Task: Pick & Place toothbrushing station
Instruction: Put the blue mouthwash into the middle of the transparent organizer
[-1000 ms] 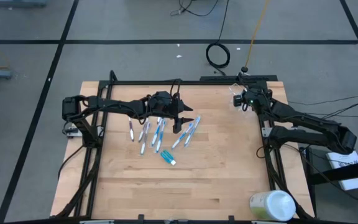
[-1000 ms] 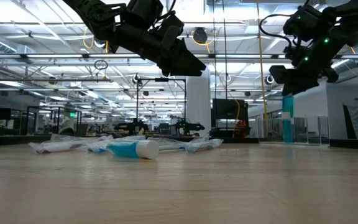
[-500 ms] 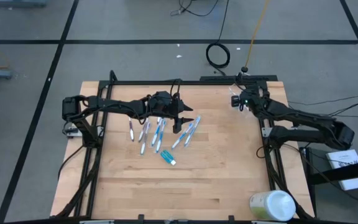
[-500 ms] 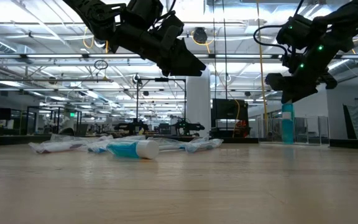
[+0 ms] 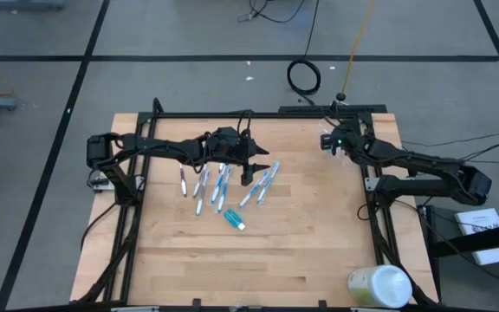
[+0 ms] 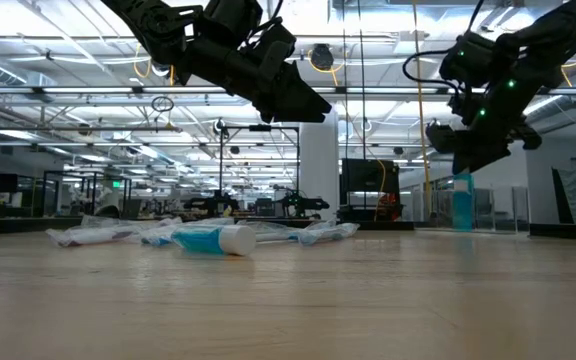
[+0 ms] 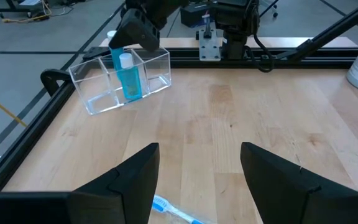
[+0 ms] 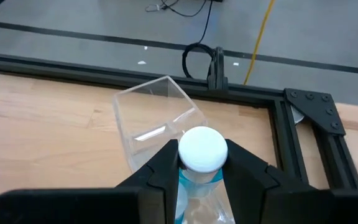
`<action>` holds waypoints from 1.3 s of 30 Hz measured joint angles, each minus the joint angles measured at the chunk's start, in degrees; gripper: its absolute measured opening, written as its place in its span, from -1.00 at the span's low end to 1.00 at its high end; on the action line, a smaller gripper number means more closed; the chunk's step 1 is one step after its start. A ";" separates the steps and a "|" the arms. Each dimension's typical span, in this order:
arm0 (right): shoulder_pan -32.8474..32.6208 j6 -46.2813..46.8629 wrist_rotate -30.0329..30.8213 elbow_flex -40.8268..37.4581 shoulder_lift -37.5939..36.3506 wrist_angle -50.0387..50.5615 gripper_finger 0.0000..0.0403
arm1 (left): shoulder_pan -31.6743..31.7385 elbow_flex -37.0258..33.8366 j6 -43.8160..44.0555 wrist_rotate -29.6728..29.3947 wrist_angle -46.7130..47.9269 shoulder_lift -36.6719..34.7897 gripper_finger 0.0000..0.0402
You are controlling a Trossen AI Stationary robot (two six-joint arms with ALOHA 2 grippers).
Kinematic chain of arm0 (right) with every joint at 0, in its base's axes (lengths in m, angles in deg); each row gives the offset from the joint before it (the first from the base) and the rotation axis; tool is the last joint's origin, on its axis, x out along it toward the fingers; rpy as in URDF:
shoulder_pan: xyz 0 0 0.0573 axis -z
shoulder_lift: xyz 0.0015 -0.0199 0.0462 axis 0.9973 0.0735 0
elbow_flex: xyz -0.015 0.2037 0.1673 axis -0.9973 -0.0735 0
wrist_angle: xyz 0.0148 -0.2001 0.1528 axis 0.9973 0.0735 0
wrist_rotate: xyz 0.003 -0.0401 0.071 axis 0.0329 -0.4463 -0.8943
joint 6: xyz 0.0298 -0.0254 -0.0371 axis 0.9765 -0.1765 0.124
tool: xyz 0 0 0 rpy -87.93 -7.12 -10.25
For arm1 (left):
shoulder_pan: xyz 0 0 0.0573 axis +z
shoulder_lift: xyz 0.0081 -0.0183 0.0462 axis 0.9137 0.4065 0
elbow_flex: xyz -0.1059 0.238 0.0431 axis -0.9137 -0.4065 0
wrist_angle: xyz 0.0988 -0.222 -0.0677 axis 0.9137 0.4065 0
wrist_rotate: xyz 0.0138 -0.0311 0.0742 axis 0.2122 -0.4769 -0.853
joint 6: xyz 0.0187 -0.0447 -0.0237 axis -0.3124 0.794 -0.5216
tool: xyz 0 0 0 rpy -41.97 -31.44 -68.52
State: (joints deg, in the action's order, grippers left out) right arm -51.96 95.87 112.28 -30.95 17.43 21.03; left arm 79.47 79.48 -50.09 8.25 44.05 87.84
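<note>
While gripped, tube (image 8: 201,155) half hidden.

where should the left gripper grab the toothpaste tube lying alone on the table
Grip the toothpaste tube across its teal body, coming straight down from above. It lies flat and apart from the toothbrushes, so open fingers should straddle it. The left gripper hangs open above.

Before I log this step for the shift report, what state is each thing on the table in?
Right gripper: shut on the white-capped teal tube, over the clear plastic organiser.
Left gripper: open, empty, above the toothbrushes.
Clear plastic organiser: upright, tube inside.
Loose teal tube: lying flat.
Pale green round container: at the table's corner.
</note>
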 joint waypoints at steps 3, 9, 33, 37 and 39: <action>0.00 0.34 -1.01 -1.59 0.49 -2.31 -0.55 | 0.00 0.00 0.00 0.00 0.00 0.00 0.16; 0.00 1.08 -0.69 -5.72 0.42 -8.31 -0.55 | 0.02 0.00 0.00 0.00 0.02 0.00 0.16; 0.02 0.75 -3.74 -7.79 0.38 -10.57 -0.55 | 0.02 0.00 -0.39 0.00 0.24 0.00 0.16; 0.02 0.32 -3.87 -7.85 0.40 -10.52 -0.55 | 0.01 0.00 -0.36 0.00 0.24 0.00 0.16; 0.02 0.22 -3.88 -7.86 0.32 -10.50 -0.55 | 0.01 0.00 -0.37 0.00 0.24 0.00 0.16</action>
State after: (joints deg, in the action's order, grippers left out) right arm -51.94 96.09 108.40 -38.81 17.75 10.52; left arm 79.48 79.48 -50.46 8.25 44.29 87.84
